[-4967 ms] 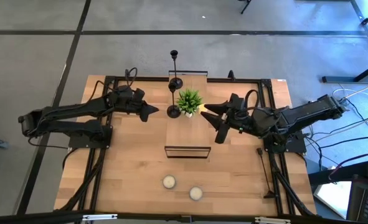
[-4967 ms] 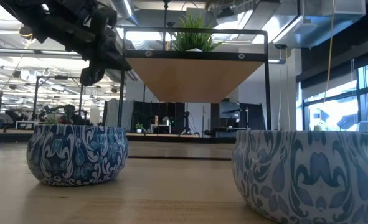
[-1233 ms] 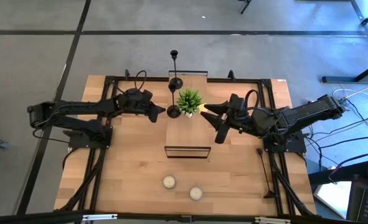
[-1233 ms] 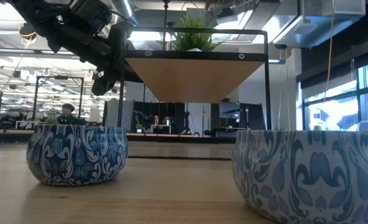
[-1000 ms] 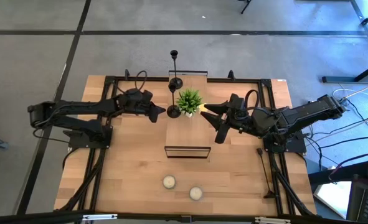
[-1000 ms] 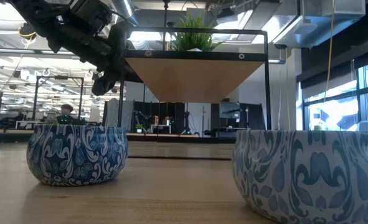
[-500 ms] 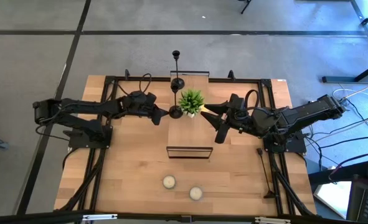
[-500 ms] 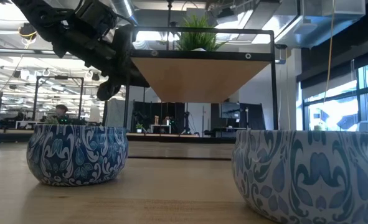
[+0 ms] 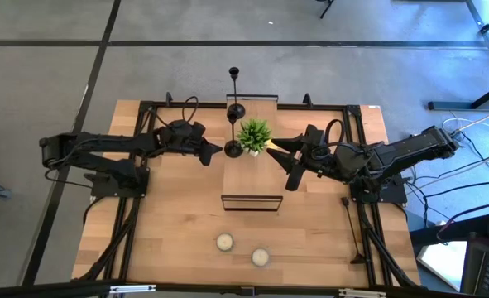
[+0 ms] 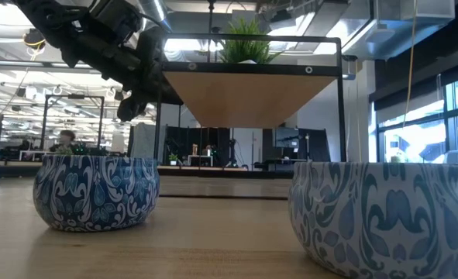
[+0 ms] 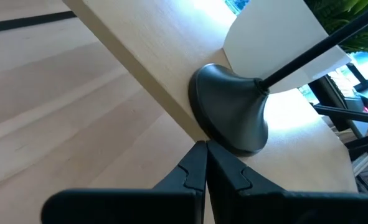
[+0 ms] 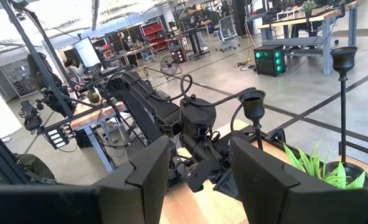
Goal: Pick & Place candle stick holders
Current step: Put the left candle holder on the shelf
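Wood table (image 9: 170, 240) w/ a raised wood shelf (image 9: 248, 178): you see two thin black metal candle stick holders (image 9: 234, 147) standing on it by the small green plant (image 9: 253, 134), none lifted yet. Your left gripper (image 9: 214, 151) is clenched shut, tips right at the near holder's round base (image 11: 228, 116), not holding it. Right gripper (image 9: 287, 162) waits half-open, empty. Nearly all left to do.

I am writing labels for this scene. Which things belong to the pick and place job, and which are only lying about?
Job:
- candle holders: one at the shelf edge, near the shut left gripper; one behind
- left gripper, at work
- right gripper, waiting beside the plant

Lying about:
- plant
- shelf
- two candles
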